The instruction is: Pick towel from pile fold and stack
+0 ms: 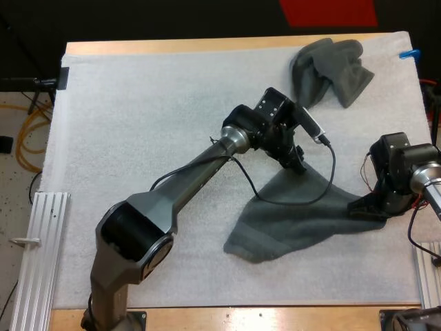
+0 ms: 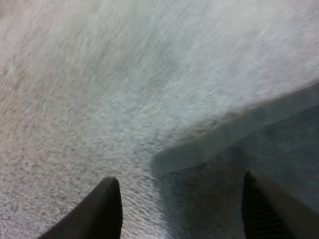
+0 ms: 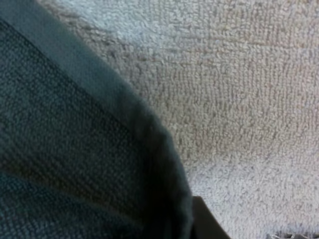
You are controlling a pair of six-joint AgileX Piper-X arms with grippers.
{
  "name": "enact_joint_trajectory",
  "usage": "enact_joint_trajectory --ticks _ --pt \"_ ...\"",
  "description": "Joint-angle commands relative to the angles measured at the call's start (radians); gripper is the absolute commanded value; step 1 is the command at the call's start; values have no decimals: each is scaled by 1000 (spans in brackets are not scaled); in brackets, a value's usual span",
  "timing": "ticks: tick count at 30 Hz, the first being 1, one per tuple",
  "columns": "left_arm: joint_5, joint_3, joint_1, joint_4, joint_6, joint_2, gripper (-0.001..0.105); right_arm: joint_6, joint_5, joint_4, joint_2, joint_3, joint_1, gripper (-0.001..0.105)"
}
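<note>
A dark grey-green towel [image 1: 303,215] lies spread flat on the white mat [image 1: 138,138], right of the middle. My left gripper [image 1: 298,165] hangs over its far corner. In the left wrist view the left gripper [image 2: 182,214] is open, its fingers [image 2: 107,209] standing apart above the towel's hemmed corner [image 2: 224,164]. My right gripper [image 1: 364,207] is at the towel's right corner, where the cloth bunches up. In the right wrist view the towel [image 3: 75,149] rises close to the camera and runs down into the right gripper [image 3: 187,224], which is shut on it.
A crumpled grey-green towel [image 1: 329,69] lies at the mat's far right corner. The left half of the mat is bare. Aluminium rails [image 1: 34,262] flank the table at the front left and front right.
</note>
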State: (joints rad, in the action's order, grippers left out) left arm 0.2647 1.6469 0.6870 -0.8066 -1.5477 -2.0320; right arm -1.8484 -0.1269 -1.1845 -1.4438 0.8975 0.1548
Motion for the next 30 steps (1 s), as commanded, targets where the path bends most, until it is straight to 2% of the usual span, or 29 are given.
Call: enact_joint_trajectory --ticks 1,12,20,22,24,27,30 --pt "-28 17 13 -3 6 -10 51 -11 -9 -14 4 -1 0 0" --pt "-38 34 60 -8 10 -94 51 -11 12 -14 4 -1 0 0" --pt "-145 116 66 -69 -8 -180 51 -14 12 -14 4 -1 0 0" --pt "-113 130 66 -82 -26 -187 51 -13 12 -14 4 -1 0 0" --pt "-71 138 66 -94 -27 -189 49 -13 12 -14 4 -1 0 0" --pt "-70 139 66 -118 -30 -193 43 -13 12 -14 4 -1 0 0" --pt "-101 139 66 -133 -30 -194 23 -13 12 -14 4 -1 0 0"
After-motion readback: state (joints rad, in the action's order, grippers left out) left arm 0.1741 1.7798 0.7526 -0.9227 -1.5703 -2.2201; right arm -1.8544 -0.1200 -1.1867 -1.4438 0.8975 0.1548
